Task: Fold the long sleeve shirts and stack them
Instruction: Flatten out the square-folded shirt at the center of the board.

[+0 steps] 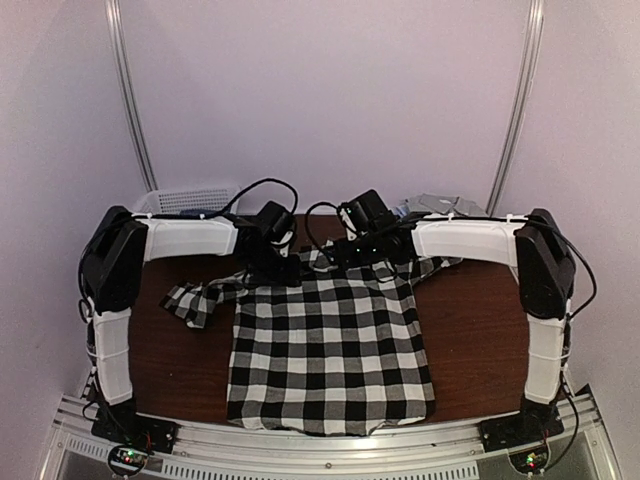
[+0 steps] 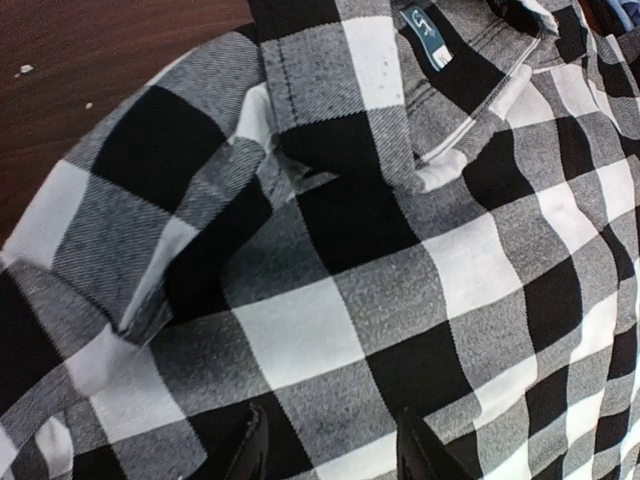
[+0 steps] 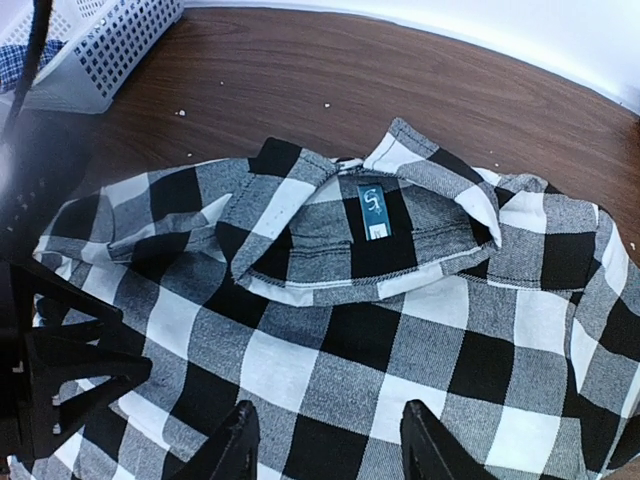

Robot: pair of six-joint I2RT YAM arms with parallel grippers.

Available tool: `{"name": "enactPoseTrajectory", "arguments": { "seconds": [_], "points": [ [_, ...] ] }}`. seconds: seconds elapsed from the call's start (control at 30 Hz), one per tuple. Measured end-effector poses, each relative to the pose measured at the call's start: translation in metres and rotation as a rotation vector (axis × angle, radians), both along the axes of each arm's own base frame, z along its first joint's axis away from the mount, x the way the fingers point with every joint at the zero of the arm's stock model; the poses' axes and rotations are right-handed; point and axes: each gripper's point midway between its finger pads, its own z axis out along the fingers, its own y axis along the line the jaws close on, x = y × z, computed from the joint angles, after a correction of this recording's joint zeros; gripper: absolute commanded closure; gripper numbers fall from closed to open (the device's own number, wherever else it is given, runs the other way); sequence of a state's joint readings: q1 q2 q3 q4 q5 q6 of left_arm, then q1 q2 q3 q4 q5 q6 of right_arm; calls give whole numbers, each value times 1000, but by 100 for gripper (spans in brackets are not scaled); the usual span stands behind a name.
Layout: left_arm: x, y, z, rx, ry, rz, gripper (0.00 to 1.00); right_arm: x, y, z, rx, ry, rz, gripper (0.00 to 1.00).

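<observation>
The black-and-white checked shirt (image 1: pixel 330 350) lies spread on the dark wooden table (image 1: pixel 480 330). It fills the middle of the top view, with its hem close to the near edge at the bottom of the frame. Its collar (image 3: pixel 340 250) points toward the back, and the teal label (image 3: pixel 372 212) faces up (so the shirt probably lies front-down, ready for folding).

Both arms reach in toward the shoulders. The left gripper (image 1: pixel 272 258) hangs over the shoulder seam left of the collar and the right gripper (image 1: pixel 352 250) over the collar's right side. In each wrist view the two fingers stand wide apart at the bottom of the frame with checked cloth showing between them, so neither has hold of anything. I read this as lining up a two-handed pinch at the shoulders, which is the natural place to lift or fold from.

One sleeve (image 1: pixel 195 300) trails out crumpled toward the left of the frame, and it will likely need bringing in over the body. The opposite sleeve looks bunched beside the right arm, though how it lies is hard to tell.

Bare tabletop shows on both sides of the shirt — more on the right — and a strip behind the collar. A white slotted basket (image 1: pixel 190 200) stands in the upper left, near the left arm and close enough to matter for a backward swing.
</observation>
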State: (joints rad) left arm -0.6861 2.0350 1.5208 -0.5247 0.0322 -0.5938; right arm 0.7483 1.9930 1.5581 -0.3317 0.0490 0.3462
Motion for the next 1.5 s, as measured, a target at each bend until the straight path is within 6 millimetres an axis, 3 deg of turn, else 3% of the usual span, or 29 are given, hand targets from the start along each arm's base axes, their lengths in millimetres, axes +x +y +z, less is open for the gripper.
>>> {"name": "enactPoseTrajectory", "arguments": {
  "seconds": [0.2, 0.33, 0.53, 0.63, 0.9, 1.03, 1.13, 1.3, 1.5],
  "points": [
    [12, -22, -25, -27, 41, -28, 53, 11, -7, -24, -18, 40, -6, 54],
    [30, -41, -26, -61, 24, -38, 52, 7, -12, -37, -9, 67, -9, 54],
    [67, -69, -24, -108, -26, -35, 53, -29, -36, -81, -44, 181, -15, 55],
    [83, -71, -28, -114, -38, -16, 53, -47, -44, -90, -44, 217, -10, 56],
    [150, -37, -26, -132, -123, 99, 59, -74, -57, -89, -20, 237, -12, 56],
    [186, -10, -11, -168, -185, 167, 63, -83, -62, -99, -30, 260, -11, 56],
    [207, 6, 7, -205, -231, 208, 72, -93, -65, -108, -48, 281, -7, 57],
    [232, 24, 36, -252, -305, 252, 81, -108, -61, -111, -47, 281, 11, 57],
    [244, 20, 61, -315, -353, 231, 81, -129, -70, -112, -49, 297, 12, 57]
  ]
}}
